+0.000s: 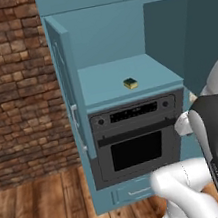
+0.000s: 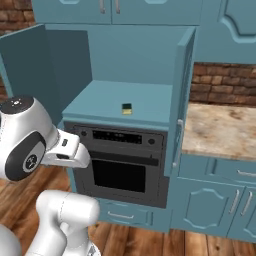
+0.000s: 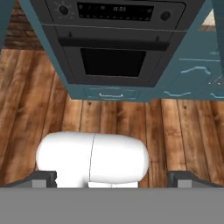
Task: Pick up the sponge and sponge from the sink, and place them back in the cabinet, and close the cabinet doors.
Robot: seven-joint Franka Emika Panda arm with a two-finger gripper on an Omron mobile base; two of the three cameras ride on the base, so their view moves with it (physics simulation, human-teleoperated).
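Claw (image 3: 112,177): spread wide, nothing between the tips, hanging over the wooden floor (image 3: 39,113) and facing the oven (image 3: 114,41). Sponge (image 1: 131,83) (image 2: 127,108): one, lying flat on the teal shelf (image 1: 101,84) above the oven, higher than the claw and well apart from it. Cabinet doors (image 1: 69,90) (image 2: 181,95): both swung open, either side of the shelf. Marble counter (image 2: 220,127): right of the cabinet.
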